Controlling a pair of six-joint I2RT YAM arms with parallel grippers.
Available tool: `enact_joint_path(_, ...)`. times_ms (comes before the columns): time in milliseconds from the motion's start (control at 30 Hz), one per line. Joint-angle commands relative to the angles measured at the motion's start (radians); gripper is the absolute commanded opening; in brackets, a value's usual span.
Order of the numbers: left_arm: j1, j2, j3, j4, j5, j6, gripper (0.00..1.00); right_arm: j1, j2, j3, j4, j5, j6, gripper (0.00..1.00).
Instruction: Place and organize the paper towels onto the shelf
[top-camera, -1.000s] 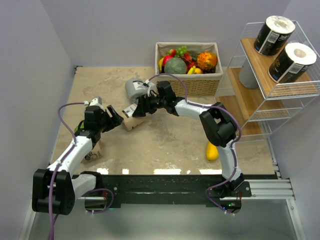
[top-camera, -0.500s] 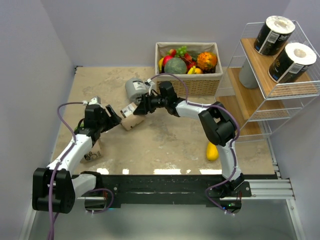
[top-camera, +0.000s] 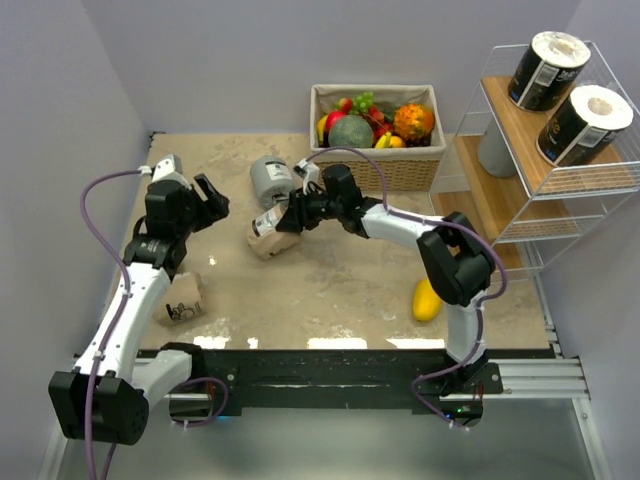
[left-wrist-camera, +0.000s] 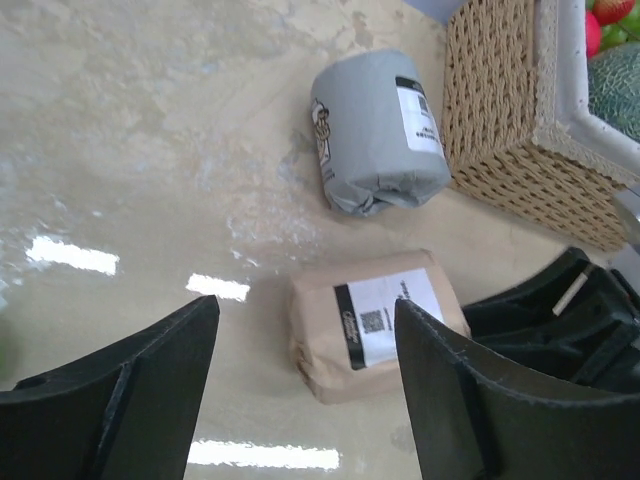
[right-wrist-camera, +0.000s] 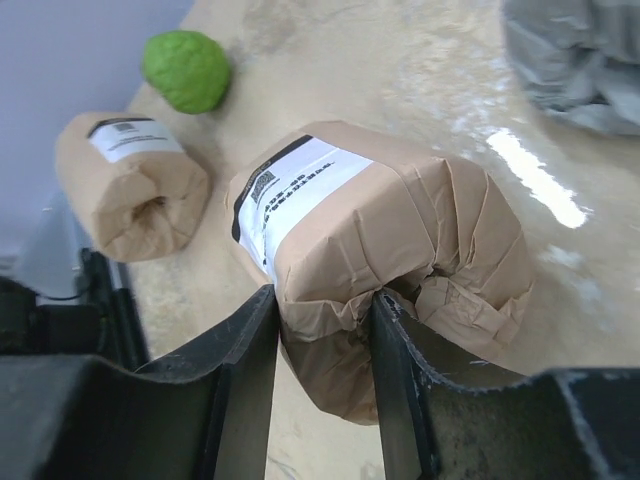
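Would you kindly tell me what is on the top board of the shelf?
On the top board of the shelf lie two black-wrapped rolls, the far roll and the near roll. A grey roll stands below, its right part covered by that board.

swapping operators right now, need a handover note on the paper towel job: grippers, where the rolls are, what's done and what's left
Left gripper: open, empty, above the table.
Right gripper: closed on the end of the tan roll, mid-table, not lifted.
Done: black roll and second black roll on the top board of the shelf; upright grey roll on the middle board.
Left: shelve the tan roll, the grey roll by the wicker basket, and the second tan roll near the left arm.
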Motion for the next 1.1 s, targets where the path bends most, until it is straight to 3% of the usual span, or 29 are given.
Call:
enact_joint_path(0,-0.005,0.027,0.109,-0.042,-0.096,0.127,0.77,0.003,-0.179,-0.028,-0.216,0.255,-0.187,0.37)
enact_joint_path(167,-0.005,0.017,0.138,-0.044,-0.157,0.198,0.79,0.012,-0.317,-0.074,-0.471,0.603,-0.293,0.37)
enact_joint_path(267,-0.005,-0.018,0.06,0.014,-0.136,0.198,0.79,0.016,-0.391,-0.1,-0.58,0.77,-0.304,0.37)
enact_joint_path(500,-0.008,-0.054,0.007,0.03,-0.079,0.201,0.82,0.065,-0.402,-0.068,-0.801,1.066,-0.289,0.38)
enact_joint_path(633,-0.01,-0.066,0.007,0.028,-0.076,0.198,0.82,0.109,-0.365,-0.012,-0.844,1.114,-0.273,0.45)
enact_joint_path(833,-0.011,-0.065,0.006,0.031,-0.051,0.197,0.83,0.115,-0.371,0.012,-0.832,1.025,-0.276,0.59)
enact_joint_path(1067,-0.013,-0.065,0.004,0.033,-0.045,0.195,0.84,0.114,-0.405,0.027,-0.85,0.945,-0.304,0.63)
